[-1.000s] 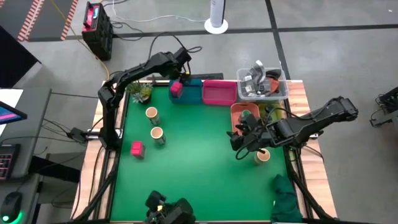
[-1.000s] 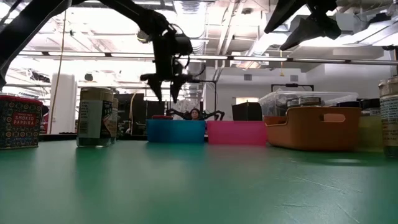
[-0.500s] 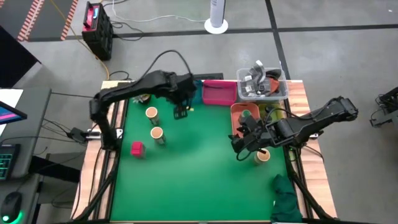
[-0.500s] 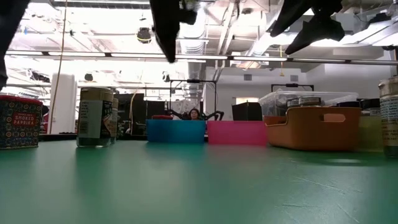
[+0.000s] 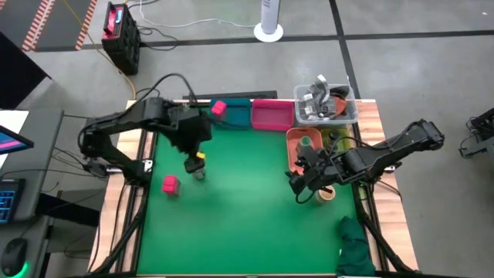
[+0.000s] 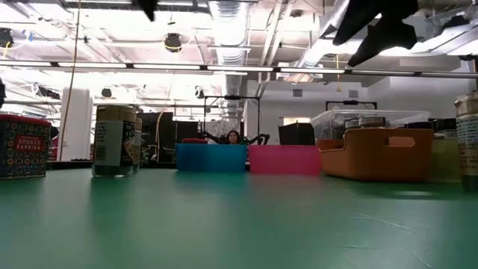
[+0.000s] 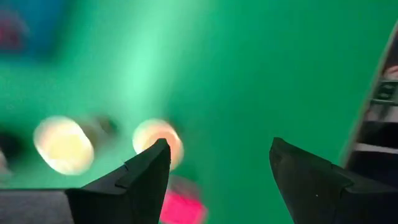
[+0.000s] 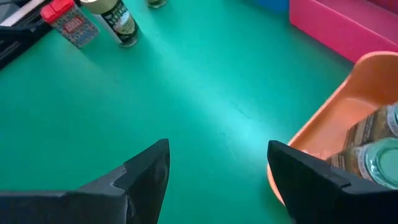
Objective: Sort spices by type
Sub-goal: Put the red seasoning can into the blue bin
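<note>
My left gripper is open and empty, hovering over two tan-topped jars on the left of the green mat. The high view shows only one of these jars, partly under the gripper. A pink-red tin stands on the mat nearer the left edge, and another sits in the blue bin. My right gripper is open and empty, raised beside a tan-topped jar and the orange bin, which holds green-topped jars.
The blue bin, a pink bin and a clear tub of metal parts line the far edge. A dark green cloth lies at the near right corner. The middle of the mat is bare. A person shows far behind the bins.
My left gripper has swung from above the blue bin at the far edge toward the near left. It now hangs over the tan-topped jars and has risen out of the low view. The pink-red tin stays in the blue bin. My right arm has barely moved.
</note>
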Robot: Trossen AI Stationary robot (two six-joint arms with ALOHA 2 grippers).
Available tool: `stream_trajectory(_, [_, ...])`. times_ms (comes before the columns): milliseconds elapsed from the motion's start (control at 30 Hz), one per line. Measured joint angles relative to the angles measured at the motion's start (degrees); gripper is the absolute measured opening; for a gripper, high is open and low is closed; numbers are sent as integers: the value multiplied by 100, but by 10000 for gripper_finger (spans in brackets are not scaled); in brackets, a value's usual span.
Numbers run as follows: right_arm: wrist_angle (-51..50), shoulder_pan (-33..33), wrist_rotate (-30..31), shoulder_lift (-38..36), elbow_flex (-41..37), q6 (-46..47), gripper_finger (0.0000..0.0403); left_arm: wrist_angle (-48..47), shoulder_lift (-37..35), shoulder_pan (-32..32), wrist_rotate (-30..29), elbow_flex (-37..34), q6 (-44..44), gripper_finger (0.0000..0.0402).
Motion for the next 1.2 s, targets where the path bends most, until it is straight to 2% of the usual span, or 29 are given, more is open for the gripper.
stream_trajectory(133, [139, -87, 5, 0, 0, -123, 296, 11, -499, -335, 168, -876, -1469, 260])
stream_trajectory(400, [582, -196, 40, 6, 0, -418, 296, 100, -1808, -1114, 87, -3326, -3537, 260])
stream_trajectory(600, [636, -192, 40, 17, 0, -418, 296, 618, -2875, -1286, 114, -4590, -5056, 260])
stream_trajectory(767, [637, -194, 43, 17, 0, -418, 296, 1370, -3248, -1286, 147, -5213, -5413, 280])
stream_trajectory(1033, [666, -192, 54, 17, 0, -381, 296, 1416, -3124, -1286, 54, -5693, -5478, 343])
stream_trajectory(1200, [678, -226, 58, 17, 0, -399, 296, 1597, -3048, -1286, -125, -5940, -5631, 362])
